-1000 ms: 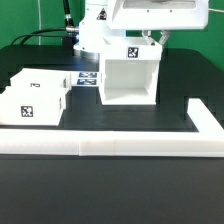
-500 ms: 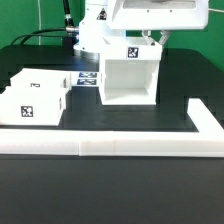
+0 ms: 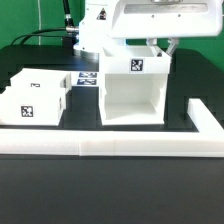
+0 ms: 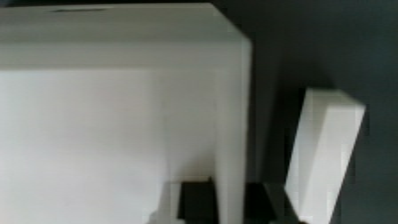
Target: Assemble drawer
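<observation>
The drawer's large white housing (image 3: 132, 95) stands with its open face toward the front, close behind the front border wall, with a tag on its top. My gripper (image 3: 165, 46) comes down from above and is shut on the housing's right side wall. In the wrist view the housing (image 4: 107, 120) fills most of the picture, and its thin wall runs between my fingers (image 4: 201, 206) at my gripper (image 4: 237, 205). Two smaller white trays (image 3: 40, 85) (image 3: 25, 106) with tags sit together at the exterior view's left.
A long low white border wall (image 3: 110, 146) runs along the front and turns back at the exterior view's right (image 3: 205, 118); it also shows in the wrist view (image 4: 329, 150). The marker board (image 3: 88, 78) lies between trays and housing. The arm's base (image 3: 95, 35) stands behind.
The housing, held in my gripper, has moved forward toward the front border wall and looks larger. The trays have not moved.
</observation>
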### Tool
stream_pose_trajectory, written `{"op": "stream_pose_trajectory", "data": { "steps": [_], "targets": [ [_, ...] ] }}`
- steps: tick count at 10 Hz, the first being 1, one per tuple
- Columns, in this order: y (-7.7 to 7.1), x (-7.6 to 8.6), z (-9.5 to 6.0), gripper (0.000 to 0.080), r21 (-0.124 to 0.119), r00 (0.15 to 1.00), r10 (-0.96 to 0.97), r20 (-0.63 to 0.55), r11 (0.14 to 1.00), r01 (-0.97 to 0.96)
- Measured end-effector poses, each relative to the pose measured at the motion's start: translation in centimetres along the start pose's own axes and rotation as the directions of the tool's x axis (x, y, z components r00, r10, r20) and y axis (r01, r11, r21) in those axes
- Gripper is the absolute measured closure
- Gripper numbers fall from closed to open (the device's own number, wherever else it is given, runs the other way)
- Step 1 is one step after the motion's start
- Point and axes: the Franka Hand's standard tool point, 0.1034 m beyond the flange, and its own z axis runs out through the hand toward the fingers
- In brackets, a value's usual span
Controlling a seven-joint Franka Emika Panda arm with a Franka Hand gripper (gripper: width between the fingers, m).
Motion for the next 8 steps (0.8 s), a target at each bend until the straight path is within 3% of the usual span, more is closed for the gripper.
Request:
{"op": "stream_pose_trajectory", "data": {
  "steps": [2, 3, 6, 8],
  "targets": [
    [0.6, 3.3, 0.3, 0.0762, 0.008, 0.999, 0.033, -0.036, 0.999, -0.033],
    [0.4, 4.2, 0.4, 0.0762, 0.011, 0.998, 0.034, -0.051, 0.999, -0.034],
    [0.4, 4.2, 0.3, 0.0762, 0.012, 0.998, 0.033, -0.054, 0.999, -0.033],
    [-0.1, 4.2, 0.1, 0.0762, 0.033, 0.978, 0.197, -0.061, 0.98, -0.195]
  ]
}}
